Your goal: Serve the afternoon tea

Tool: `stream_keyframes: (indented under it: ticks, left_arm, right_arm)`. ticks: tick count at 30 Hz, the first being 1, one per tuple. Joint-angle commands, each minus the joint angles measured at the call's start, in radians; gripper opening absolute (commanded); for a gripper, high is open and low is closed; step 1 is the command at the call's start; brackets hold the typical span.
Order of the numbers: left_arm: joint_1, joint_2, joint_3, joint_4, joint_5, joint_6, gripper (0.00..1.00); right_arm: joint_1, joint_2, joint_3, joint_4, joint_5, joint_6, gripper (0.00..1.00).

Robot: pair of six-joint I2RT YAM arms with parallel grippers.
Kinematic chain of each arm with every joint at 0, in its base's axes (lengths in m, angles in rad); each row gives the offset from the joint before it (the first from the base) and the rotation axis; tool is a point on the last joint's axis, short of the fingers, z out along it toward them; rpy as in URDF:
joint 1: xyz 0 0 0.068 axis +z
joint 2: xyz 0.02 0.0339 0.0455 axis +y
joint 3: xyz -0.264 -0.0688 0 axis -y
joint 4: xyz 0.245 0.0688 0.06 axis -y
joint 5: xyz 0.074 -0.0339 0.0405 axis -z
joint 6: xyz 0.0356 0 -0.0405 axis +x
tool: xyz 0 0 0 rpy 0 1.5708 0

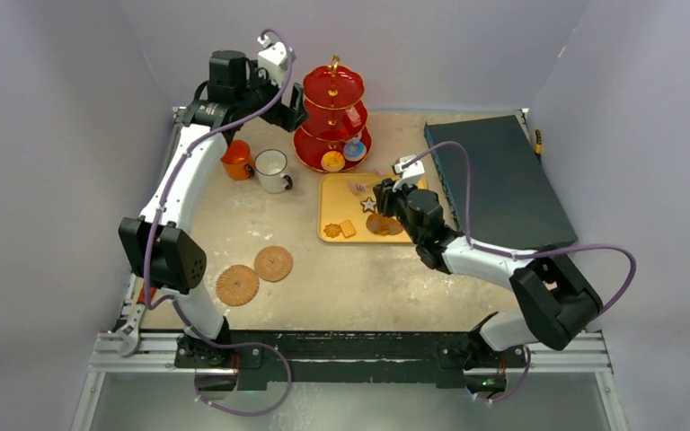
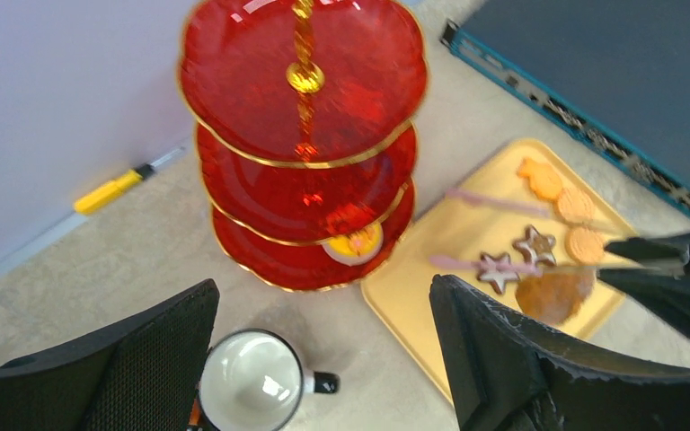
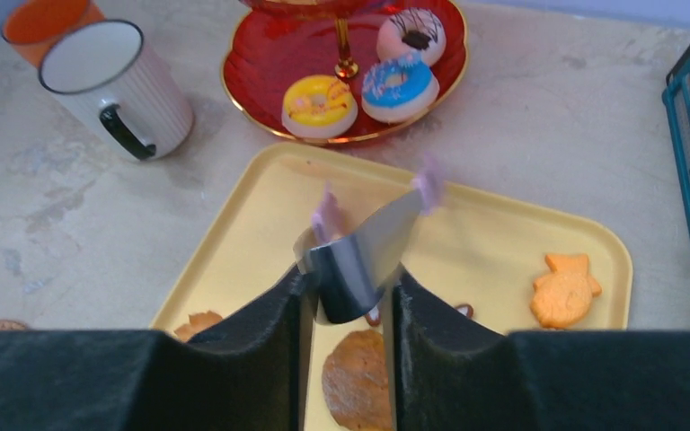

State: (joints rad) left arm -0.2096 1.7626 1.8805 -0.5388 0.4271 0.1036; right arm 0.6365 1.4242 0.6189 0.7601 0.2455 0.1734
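Right wrist: right gripper [image 3: 349, 296] clamps the metal tongs [image 3: 368, 256] over the yellow tray [image 3: 503, 233].
Squeeze evenly, tips level, around one biscuit [image 3: 564, 292]; left gripper [image 2: 323, 301] hangs wide open.

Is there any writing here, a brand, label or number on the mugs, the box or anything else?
No readable text in any view.
Plain, no print: white mug, orange mug, red stand, yellow tray.
Too small and blurred to read: small marks along the ported edge of the dark blue box.
No mark visible: metal tongs.
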Motion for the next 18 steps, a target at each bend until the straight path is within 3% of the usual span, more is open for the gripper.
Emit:
stream_keyframes:
  ticks: [1, 4, 9, 14, 18]
  left_arm:
    - [0.007, -0.07, -0.093, -0.031, 0.168, 0.124, 0.87]
    - [0.004, -0.112, -0.188, -0.096, 0.298, 0.292, 0.86]
    - [-0.012, -0.162, -0.345, -0.169, 0.386, 0.596, 0.84]
    - [-0.072, -0.16, -0.397, -0.158, 0.388, 0.719, 0.81]
    - [-0.107, -0.196, -0.485, -0.037, 0.384, 0.742, 0.81]
  right_arm:
    - [0.003, -0.027, 0.077, 0.042, -0.002, -0.018, 0.3]
    - [0.003, -0.034, 0.108, 0.029, -0.027, -0.023, 0.23]
    - [0.003, -0.058, 0.141, 0.001, -0.084, -0.033, 0.15]
    - [0.003, -0.064, 0.173, -0.026, -0.104, -0.035, 0.0]
    - [0.003, -0.087, 0.192, -0.04, -0.133, -0.034, 0.0]
